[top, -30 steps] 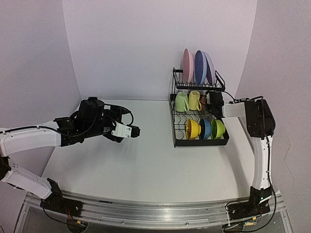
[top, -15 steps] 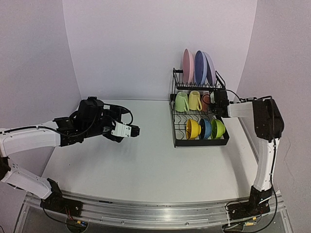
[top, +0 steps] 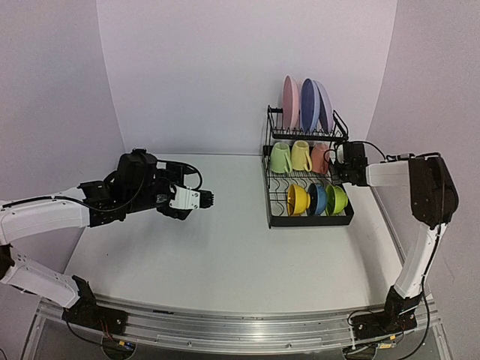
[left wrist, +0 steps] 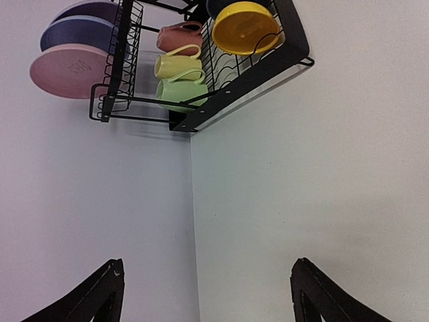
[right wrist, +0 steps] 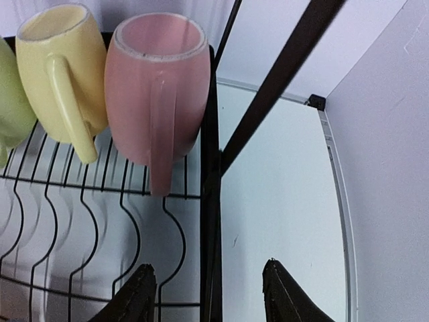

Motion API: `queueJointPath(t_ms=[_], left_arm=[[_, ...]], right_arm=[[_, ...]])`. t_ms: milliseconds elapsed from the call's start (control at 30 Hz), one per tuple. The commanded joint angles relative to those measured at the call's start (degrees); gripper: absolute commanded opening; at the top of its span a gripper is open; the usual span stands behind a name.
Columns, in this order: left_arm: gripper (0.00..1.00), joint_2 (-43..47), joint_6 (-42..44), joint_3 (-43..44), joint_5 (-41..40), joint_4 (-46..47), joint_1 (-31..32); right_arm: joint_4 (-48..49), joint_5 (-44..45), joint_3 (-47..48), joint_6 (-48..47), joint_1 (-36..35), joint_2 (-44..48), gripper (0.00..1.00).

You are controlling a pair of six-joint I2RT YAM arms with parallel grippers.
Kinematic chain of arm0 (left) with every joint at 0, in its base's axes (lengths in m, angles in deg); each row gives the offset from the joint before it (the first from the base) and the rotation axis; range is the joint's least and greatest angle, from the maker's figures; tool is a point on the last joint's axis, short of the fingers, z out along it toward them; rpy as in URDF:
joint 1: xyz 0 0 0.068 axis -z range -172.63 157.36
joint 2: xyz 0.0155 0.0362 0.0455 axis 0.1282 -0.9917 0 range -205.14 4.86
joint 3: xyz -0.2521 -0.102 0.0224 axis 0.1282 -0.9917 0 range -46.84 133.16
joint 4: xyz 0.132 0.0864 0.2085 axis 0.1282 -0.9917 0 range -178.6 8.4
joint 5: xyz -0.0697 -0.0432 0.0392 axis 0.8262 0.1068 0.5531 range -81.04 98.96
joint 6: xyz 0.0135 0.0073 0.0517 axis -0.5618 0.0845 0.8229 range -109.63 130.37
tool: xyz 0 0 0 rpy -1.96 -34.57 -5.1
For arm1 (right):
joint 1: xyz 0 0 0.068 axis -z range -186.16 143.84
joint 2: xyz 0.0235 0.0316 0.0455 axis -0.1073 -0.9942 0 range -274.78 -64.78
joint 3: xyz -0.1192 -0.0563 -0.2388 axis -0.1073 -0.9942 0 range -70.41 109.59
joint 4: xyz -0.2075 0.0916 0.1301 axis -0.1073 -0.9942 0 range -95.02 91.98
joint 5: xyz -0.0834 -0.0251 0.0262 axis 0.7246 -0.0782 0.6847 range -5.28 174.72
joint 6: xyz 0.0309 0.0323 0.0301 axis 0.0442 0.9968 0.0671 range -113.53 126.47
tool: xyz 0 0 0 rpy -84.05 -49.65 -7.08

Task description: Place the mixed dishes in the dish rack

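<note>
Right gripper [right wrist: 209, 290] hangs released and empty at the right edge of the dish rack [top: 311, 220], only its fingertips in frame. On the rack's lower tray the glossy pink mug [right wrist: 157, 94] touches the yellow mug [right wrist: 57, 60]; the pale green mug [right wrist: 8, 100] is cut off. Left gripper [left wrist: 209, 295], spread open, holds nothing, well left of the rack.
</note>
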Motion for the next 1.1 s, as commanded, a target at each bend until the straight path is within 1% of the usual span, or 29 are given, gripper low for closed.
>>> queueJointPath(t_ms=[0,133,267,367,500,600,667,733,767,800,867,933,1067], left_arm=[[0.85,1.4,-11.3,2.3,0.6,-2.3,-1.1],[0.86,1.6,-19.2,2.1,1.4,-3.3,-2.7],[0.86,2.1,-25.6,1.8,2.3,-4.3,-4.9],[0.86,2.6,-27.3,1.4,2.8,-4.8,-5.6],[0.86,3.3,-28.3,1.4,3.1,-5.0,-5.9],[0.86,4.0,-29.2,1.4,3.7,-5.4,-6.2],[0.86,4.7,-29.5,1.0,4.1,-5.5,-6.4],[0.86,5.4,-29.6,0.4,4.2,-5.4,-6.6],[0.86,5.6,-29.6,0.2,4.2,-5.4,-6.7],[0.86,5.8,-29.5,0.0,4.3,-5.4,-6.7],[0.86,6.1,-29.5,-0.4,4.5,-5.2,-6.9],[0.86,6.2,-29.5,-0.5,4.7,-5.1,-6.9],[0.86,6.2,-29.6,-0.4,4.9,-4.9,-6.9]], right_arm=[[0.7,-3.3,-2.4,2.8,-0.1,8.3,0.51],[-4.0,-6.1,-3.8,4.3,-0.1,12.3,0.51],[-6.2,-6.0,-6.3,4.7,-0.1,16.1,0.51],[-7.6,-5.6,-7.3,4.8,0.2,18.3,0.51],[-12.3,-5.2,-7.7,5.5,0.2,21.8,0.51],[-17.4,-6.7,-7.8,5.2,0.2,25.8,0.51],[-22.7,-8.9,-7.0,4.3,0.2,29.0,0.52],[-28.9,-12.5,-4.0,3.4,0.2,32.1,0.66],[-31.7,-14.3,-1.9,3.2,0.2,33.5,0.78],[-34.9,-15.9,0.7,3.1,0.2,34.1,0.85],[-39.7,-18.1,5.8,3.0,0.2,34.9,0.88],[-42.1,-21.2,12.5,3.6,0.2,34.0,0.89],[-42.7,-24.2,24.0,6.9,0.1,29.0,0.9]])
